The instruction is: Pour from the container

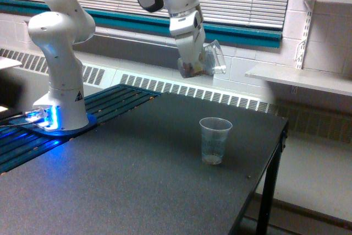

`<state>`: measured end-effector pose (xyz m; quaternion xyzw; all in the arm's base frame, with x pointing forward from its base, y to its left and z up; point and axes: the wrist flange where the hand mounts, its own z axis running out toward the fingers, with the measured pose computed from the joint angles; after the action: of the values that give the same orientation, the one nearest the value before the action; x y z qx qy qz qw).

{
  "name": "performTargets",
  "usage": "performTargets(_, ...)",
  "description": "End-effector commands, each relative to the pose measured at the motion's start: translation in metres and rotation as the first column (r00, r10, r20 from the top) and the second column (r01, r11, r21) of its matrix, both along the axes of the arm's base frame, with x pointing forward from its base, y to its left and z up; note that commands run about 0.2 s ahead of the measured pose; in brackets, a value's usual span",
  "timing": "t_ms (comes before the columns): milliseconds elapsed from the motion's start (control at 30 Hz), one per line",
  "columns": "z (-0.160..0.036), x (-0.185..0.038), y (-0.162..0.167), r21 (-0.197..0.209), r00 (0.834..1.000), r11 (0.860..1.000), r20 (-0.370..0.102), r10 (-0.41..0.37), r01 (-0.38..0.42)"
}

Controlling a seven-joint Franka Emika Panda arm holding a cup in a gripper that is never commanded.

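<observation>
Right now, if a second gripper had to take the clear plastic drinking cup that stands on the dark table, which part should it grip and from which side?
Grip the clear plastic drinking cup around its upper wall, just below the rolled rim, probably coming in level from the exterior view's right. It stands upright and tapers downward, so the wider top resists slipping, and that side lies open towards the dark table edge.

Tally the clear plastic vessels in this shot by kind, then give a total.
Short wide-mouthed clear plastic container, held aloft by the gripper: 1
Tall tapered clear plastic drinking cup, upright on the dark table: 1
Total: 2
</observation>
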<state>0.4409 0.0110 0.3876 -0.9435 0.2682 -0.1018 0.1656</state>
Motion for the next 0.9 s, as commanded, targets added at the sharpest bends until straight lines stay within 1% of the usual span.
performTargets(33, -0.015, -0.004, -0.016, 0.015, 0.999, 1.000, -0.041, -0.021, 0.022)
performTargets(267, -0.031, -0.009, -0.026, 0.028, 0.995, 0.998, -0.090, -0.048, 0.051)
performTargets(533, -0.049, -0.014, -0.029, 0.046, 0.988, 0.997, -0.144, -0.061, 0.068)
performTargets(900, -0.064, -0.014, -0.029, 0.067, 0.980, 0.995, -0.192, -0.058, 0.072)
